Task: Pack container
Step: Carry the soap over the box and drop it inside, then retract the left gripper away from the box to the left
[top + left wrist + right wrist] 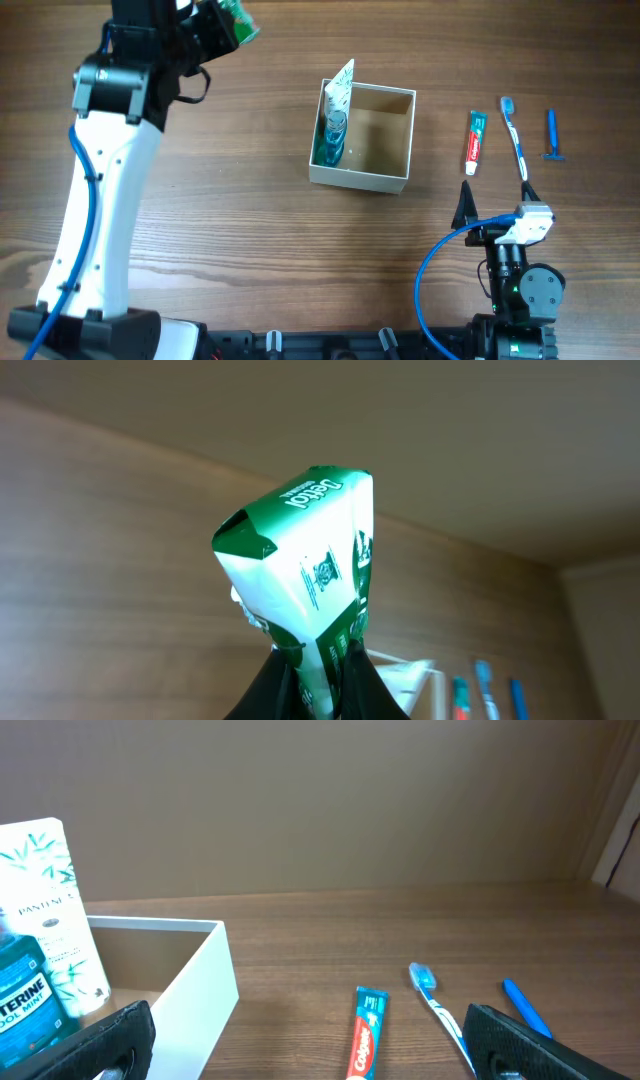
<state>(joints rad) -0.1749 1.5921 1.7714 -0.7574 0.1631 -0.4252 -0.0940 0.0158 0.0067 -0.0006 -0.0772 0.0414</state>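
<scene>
The container (358,180) is a white-walled square box with a tan inside, at the table's middle. A blue mouthwash bottle (331,140) and a white Pantene tube (341,85) stand along its left wall. High at the far left, well away from the box, my left gripper (226,26) is shut on a green-and-white soap packet (240,24). The left wrist view shows the packet (300,570) pinched at its lower end in that gripper (318,652). My right gripper (497,200) stands open right of the box, empty, with the box wall (205,990) to its left.
A Colgate toothpaste tube (475,142), a blue-and-white toothbrush (515,135) and a blue razor (552,135) lie in a row right of the box. In the right wrist view the toothpaste (367,1032), toothbrush (440,1005) and razor (527,1008) lie just ahead of the open fingers.
</scene>
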